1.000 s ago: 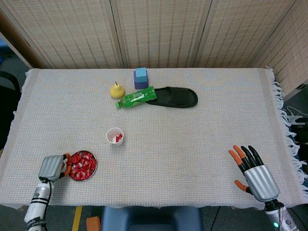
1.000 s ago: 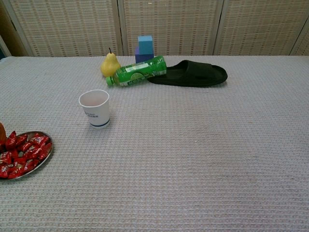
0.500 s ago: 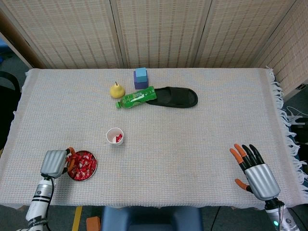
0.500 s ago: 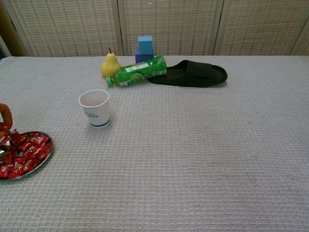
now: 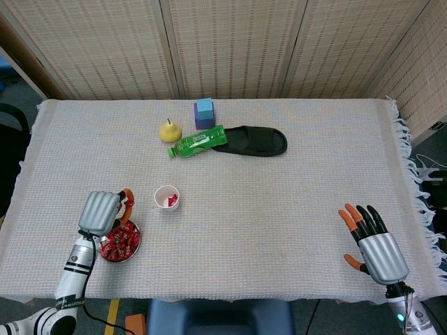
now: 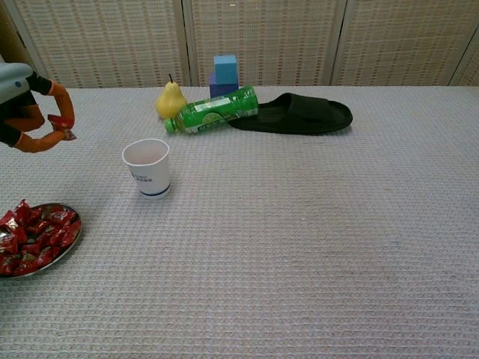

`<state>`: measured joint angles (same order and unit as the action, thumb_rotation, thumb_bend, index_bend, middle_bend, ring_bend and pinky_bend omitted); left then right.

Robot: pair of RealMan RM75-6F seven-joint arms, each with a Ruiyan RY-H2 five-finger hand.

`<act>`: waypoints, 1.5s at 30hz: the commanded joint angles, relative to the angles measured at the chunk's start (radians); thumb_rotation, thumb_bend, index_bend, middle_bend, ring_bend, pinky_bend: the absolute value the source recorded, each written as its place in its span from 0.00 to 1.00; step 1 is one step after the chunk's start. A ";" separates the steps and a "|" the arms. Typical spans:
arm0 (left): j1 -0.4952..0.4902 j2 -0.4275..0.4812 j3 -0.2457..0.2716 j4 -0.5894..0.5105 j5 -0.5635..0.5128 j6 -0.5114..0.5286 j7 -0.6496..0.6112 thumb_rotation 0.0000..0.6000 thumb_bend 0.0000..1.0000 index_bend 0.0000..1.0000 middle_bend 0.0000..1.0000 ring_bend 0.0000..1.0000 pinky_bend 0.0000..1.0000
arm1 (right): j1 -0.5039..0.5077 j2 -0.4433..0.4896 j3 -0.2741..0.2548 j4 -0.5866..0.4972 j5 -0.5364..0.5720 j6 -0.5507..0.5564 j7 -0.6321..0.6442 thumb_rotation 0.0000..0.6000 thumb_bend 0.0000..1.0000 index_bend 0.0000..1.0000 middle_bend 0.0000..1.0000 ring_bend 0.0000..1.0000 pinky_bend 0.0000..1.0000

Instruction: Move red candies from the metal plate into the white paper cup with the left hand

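Two robot hands show over a long table covered in a pale woven cloth (image 5: 279, 209). At the far side lies a black rubber slipper (image 5: 255, 141), its heel end touching a green plastic bottle (image 5: 198, 142) that lies on its side; just behind the bottle stand a purple and blue block stack (image 5: 204, 114) and a yellow pear (image 5: 170, 131). The right hand (image 5: 371, 244), silver-backed with black and orange fingers, rests near the table's right front corner with its fingers spread and nothing in them. The left hand (image 5: 106, 212) is raised above the far edge of the round metal plate (image 6: 66, 251), which holds a heap of red wrapped candies (image 5: 120, 241). In the chest view its orange fingertips (image 6: 61, 105) pinch a single red candy (image 6: 60, 127), held in the air to the left of the white paper cup (image 5: 167, 197). That cup stands upright just beside the plate, with something red visible inside it.
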<state>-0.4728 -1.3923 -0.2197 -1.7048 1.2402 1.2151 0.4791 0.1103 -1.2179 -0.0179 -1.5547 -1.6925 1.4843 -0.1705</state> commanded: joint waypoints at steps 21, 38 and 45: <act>-0.217 -0.200 -0.043 0.209 -0.163 -0.127 0.131 1.00 0.52 0.51 1.00 1.00 1.00 | 0.020 -0.006 0.025 0.004 0.073 -0.049 -0.008 1.00 0.06 0.00 0.00 0.00 0.00; -0.225 -0.210 -0.004 0.194 -0.167 -0.086 0.156 1.00 0.45 0.20 1.00 1.00 1.00 | 0.019 -0.003 0.021 0.002 0.070 -0.041 -0.007 1.00 0.06 0.00 0.00 0.00 0.00; -0.104 -0.057 0.096 0.005 -0.100 0.008 0.097 1.00 0.42 0.22 1.00 1.00 1.00 | 0.015 -0.006 0.008 0.006 0.027 -0.014 0.003 1.00 0.06 0.00 0.00 0.00 0.00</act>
<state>-0.6249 -1.5027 -0.1662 -1.6470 1.1166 1.1868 0.6015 0.1265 -1.2225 -0.0074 -1.5508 -1.6576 1.4636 -0.1710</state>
